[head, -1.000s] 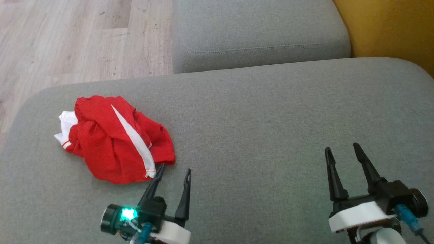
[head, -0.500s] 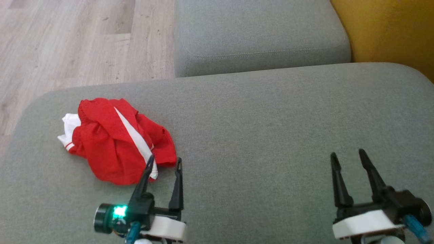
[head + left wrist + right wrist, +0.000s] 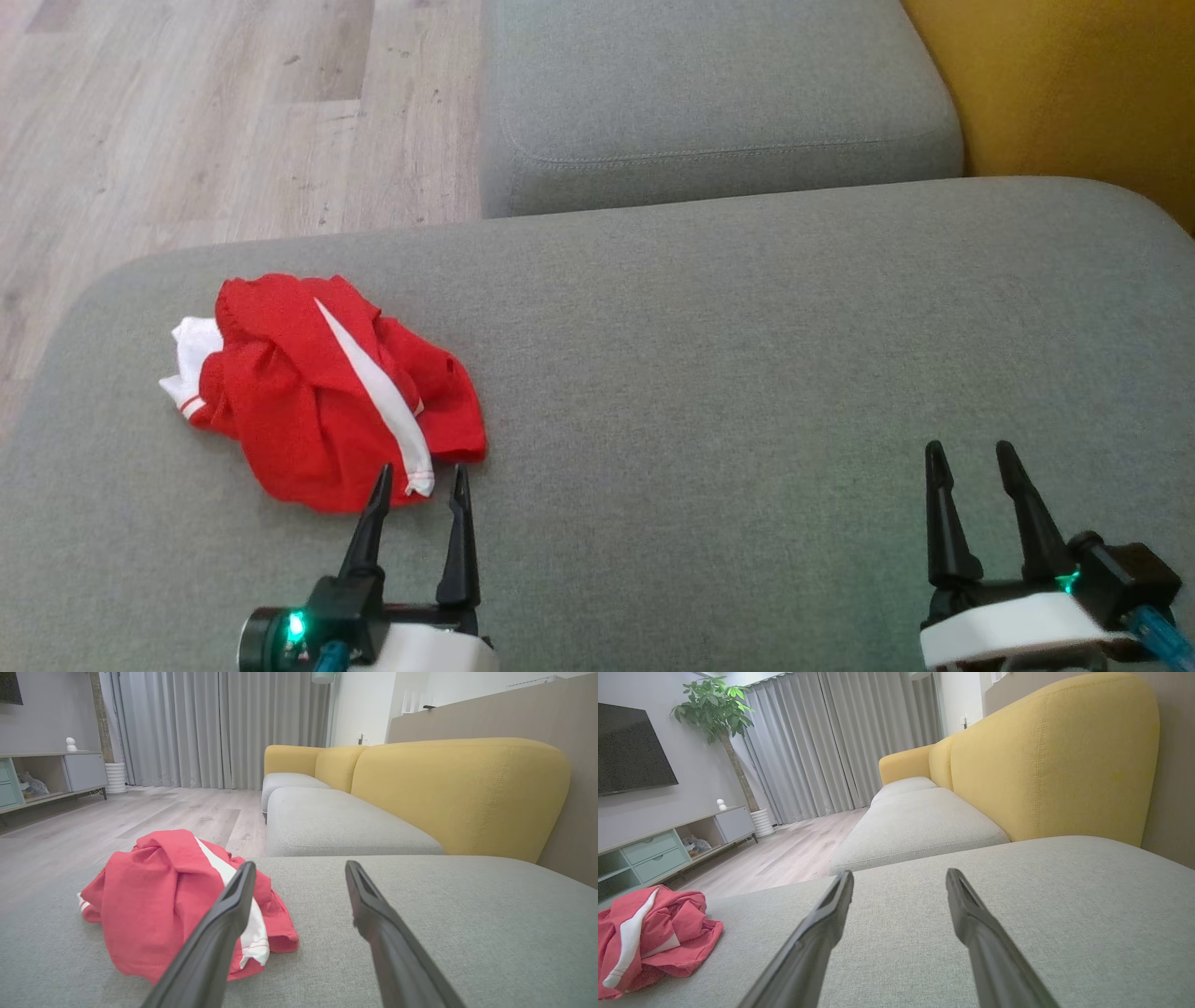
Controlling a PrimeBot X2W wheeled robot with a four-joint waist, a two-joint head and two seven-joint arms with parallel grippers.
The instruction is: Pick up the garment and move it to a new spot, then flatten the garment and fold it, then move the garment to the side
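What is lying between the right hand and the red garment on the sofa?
Nothing but bare grey cushion lies between the right hand and the garment, as seen in the head and right wrist views.

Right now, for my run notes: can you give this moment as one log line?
phase: pre-grasp | garment: crumpled on grey cushion | left gripper: open, at garment's near edge | right gripper: open, empty

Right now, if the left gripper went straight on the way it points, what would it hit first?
Probably the red garment: the open left gripper points at its near hem, though one finger lines up with bare sofa cushion.
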